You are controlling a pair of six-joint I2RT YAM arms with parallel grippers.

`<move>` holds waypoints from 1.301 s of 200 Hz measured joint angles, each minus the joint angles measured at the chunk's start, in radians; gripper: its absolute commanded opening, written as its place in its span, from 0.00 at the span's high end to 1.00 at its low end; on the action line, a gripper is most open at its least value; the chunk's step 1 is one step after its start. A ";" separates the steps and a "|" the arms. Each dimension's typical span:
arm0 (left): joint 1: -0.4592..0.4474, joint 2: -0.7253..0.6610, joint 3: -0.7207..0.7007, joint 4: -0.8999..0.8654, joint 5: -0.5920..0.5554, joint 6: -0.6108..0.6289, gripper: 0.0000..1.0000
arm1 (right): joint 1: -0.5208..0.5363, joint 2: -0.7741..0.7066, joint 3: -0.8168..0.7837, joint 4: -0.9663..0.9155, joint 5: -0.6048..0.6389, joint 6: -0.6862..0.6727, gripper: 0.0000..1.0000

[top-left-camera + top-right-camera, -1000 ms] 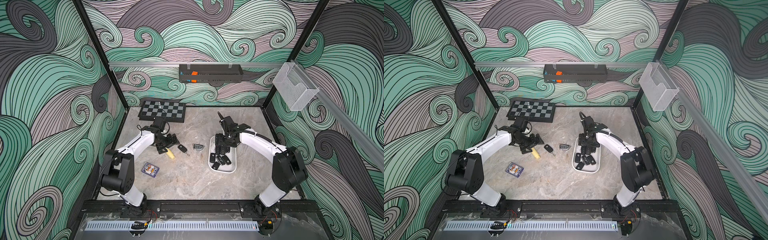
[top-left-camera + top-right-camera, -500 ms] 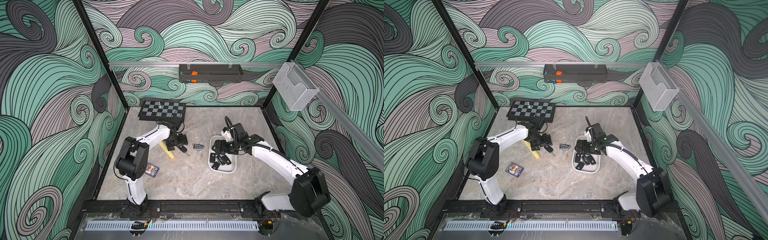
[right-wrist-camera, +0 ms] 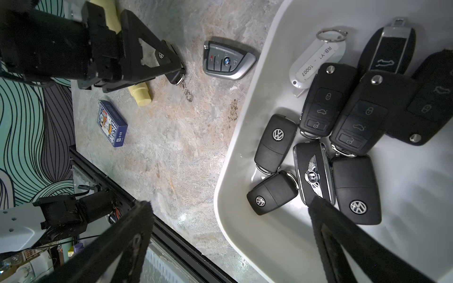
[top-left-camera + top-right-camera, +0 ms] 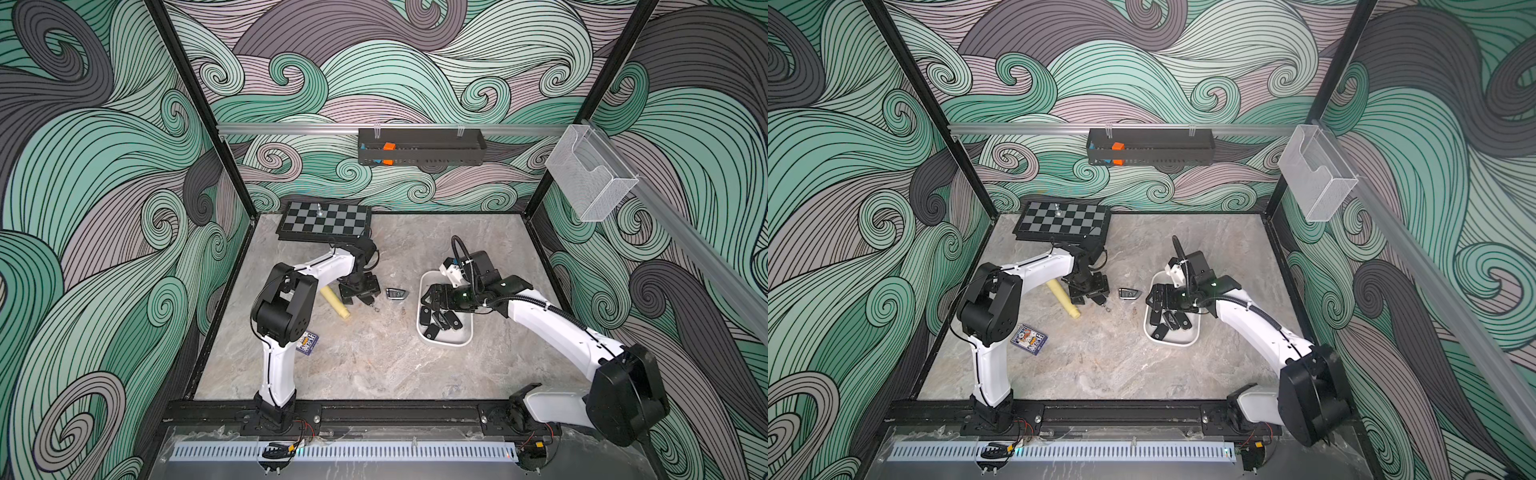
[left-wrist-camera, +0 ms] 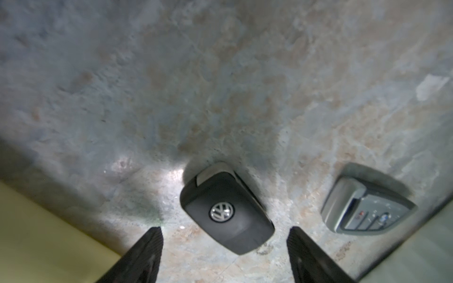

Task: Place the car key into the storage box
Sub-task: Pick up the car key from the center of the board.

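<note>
A black car key (image 5: 225,210) with a VW badge lies flat on the stone tabletop. My left gripper (image 5: 225,235) hangs low over it, open, with a finger on each side and a gap to the key on both. In both top views the left gripper (image 4: 359,291) (image 4: 1090,291) hides most of this key. A silver car key (image 4: 397,293) (image 3: 226,61) lies loose between that gripper and the white storage box (image 4: 446,341) (image 3: 245,122). Several car keys lie inside the box. My right gripper (image 4: 432,297) (image 3: 230,205) hovers open over the box's near-left edge, holding nothing.
A pale yellow cylinder (image 4: 334,303) lies just left of the left gripper, and a blue card box (image 4: 307,343) sits by the left arm's base. A chessboard (image 4: 324,220) lies at the back left. A black perforated tray (image 4: 419,151) and a wire basket (image 4: 590,183) hang on the walls.
My left gripper has moved right, past the yellow cylinder, to stand over the black key, and its jaws have narrowed. The right arm has drawn back, its gripper staying open over the box.
</note>
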 measured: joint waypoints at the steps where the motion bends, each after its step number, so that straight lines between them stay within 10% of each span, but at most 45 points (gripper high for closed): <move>1: 0.000 0.000 0.000 0.000 0.000 -0.001 0.22 | 0.000 0.001 0.001 0.000 0.000 0.000 0.01; 193: -0.034 0.076 0.080 -0.034 -0.074 -0.036 0.70 | -0.005 -0.023 0.004 0.005 -0.018 -0.047 0.01; 260: -0.034 0.072 0.080 -0.031 -0.066 -0.013 0.72 | -0.049 -0.025 0.003 -0.010 -0.013 -0.026 0.01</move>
